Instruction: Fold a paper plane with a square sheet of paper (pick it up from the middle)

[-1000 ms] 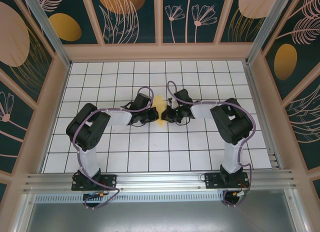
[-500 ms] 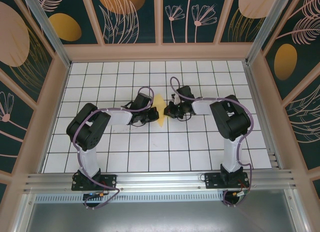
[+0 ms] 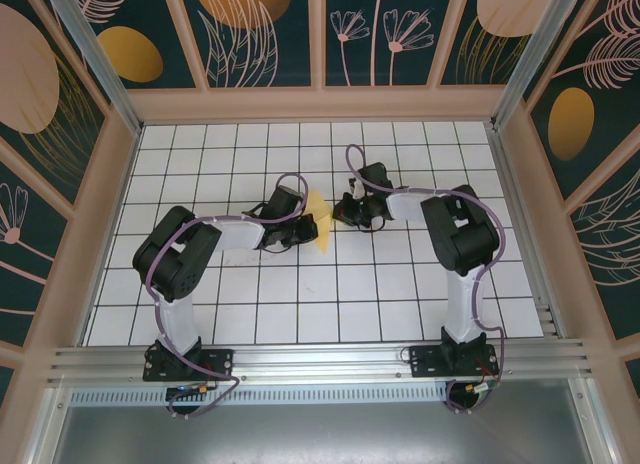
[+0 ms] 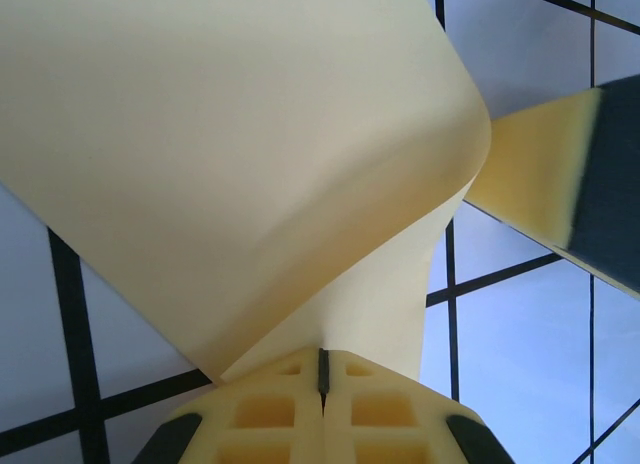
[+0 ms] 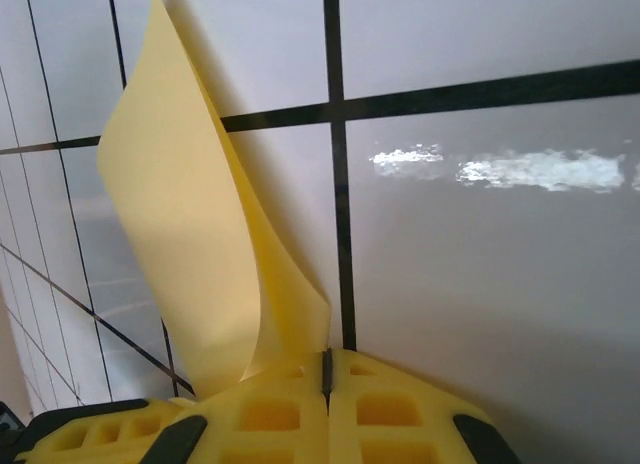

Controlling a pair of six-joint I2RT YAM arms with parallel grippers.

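A white tabletop (image 3: pixel 300 314) with black grid lines sits inside dark teal walls (image 3: pixel 260 34) printed with leaves.

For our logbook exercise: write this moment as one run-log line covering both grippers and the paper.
left gripper: shut on pale yellow square sheet of paper | right gripper: shut on sheet too | sheet: curled, not flat
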